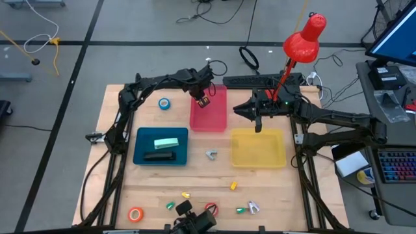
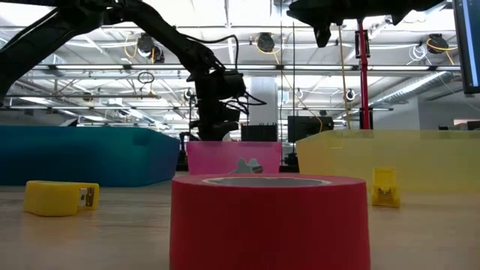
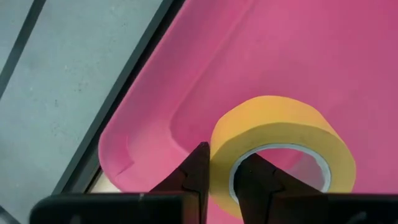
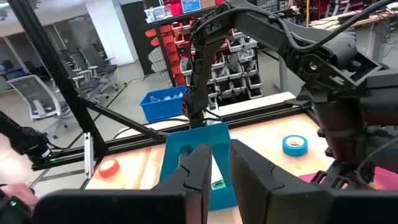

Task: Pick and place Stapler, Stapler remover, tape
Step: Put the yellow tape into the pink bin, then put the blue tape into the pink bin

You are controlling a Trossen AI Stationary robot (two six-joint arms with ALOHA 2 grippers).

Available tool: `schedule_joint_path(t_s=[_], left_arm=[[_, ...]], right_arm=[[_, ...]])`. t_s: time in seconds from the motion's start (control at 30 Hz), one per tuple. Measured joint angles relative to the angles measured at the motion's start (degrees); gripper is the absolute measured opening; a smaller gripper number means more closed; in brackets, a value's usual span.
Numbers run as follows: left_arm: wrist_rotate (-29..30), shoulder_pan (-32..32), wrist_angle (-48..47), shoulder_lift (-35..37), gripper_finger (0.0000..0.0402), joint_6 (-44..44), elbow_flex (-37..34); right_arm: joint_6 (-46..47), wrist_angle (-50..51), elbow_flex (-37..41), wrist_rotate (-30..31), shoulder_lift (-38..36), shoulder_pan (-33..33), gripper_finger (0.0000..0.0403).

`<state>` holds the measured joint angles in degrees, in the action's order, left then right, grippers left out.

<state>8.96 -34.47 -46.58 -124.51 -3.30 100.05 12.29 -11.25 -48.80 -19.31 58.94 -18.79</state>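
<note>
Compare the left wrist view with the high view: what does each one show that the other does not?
Only the left wrist view shows the yellow tape between the left gripper fingers. Only the high view shows the blue tape, orange tape, teal tray, yellow tray and right gripper. Both show the pink tray under the left gripper.

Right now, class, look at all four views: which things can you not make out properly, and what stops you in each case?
- Yellow tape: left wrist view, its near edge is covered by the left claw gripping its wall.
- Pink tray: low view, its lower part is hidden behind the red tape.
- Small items along the table's front edge: high view, too small to identify.
- Right claw: right wrist view, nothing seen held between its fingers.
</note>
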Motion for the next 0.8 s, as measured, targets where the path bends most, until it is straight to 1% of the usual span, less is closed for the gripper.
schedule_joint_path(t_s=[0.17,0.27,0.6,0.7,0.8], left_arm=[[-1.53,-0.07,1.04,-0.02,0.0049,-1.55,0.0],[-1.55,0.03,1.86,-0.02,0.0055,-1.5,0.0],[-1.47,0.0,3.51,-0.02,0.0159,-1.48,0.0],[-1.48,0.03,3.05,0.58,0.0179,-0.75,-0.08],[-1.49,0.07,1.71,3.4,0.0189,0.72,-0.09]], right_arm=[[0.0,-0.15,0.0,0.04,0.0,0.0,0.0047],[0.02,-0.15,0.0,0.02,0.0,0.0,0.0047],[0.48,-0.48,0.0,0.02,0.0,0.0,0.0047],[0.48,-0.48,0.0,0.0,0.0,0.0,0.0047],[0.48,-0.48,0.0,0.0,0.0,0.0,0.0047]])
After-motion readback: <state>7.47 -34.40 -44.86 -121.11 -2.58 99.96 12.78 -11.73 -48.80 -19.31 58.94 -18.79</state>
